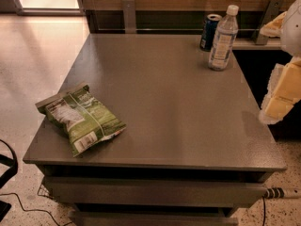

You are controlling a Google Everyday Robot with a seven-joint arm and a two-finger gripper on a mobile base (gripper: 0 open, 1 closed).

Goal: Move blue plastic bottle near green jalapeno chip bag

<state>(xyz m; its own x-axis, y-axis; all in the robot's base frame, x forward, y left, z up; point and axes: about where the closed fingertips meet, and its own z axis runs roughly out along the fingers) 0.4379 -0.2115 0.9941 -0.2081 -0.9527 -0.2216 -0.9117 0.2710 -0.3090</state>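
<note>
The blue plastic bottle (222, 40), clear with a white cap and a pale label, stands upright at the far right of the grey table (164, 93). The green jalapeno chip bag (81, 119) lies flat at the table's front left corner, far from the bottle. My gripper (281, 100), white and yellowish, hangs at the right edge of the view, beside the table's right side. It is in front of and to the right of the bottle, apart from it and holding nothing that I can see.
A dark blue soda can (209, 31) stands just behind and left of the bottle. A wooden wall with metal brackets (129, 14) runs behind the table. Drawers sit below the tabletop. Cables lie on the floor at the lower left and right.
</note>
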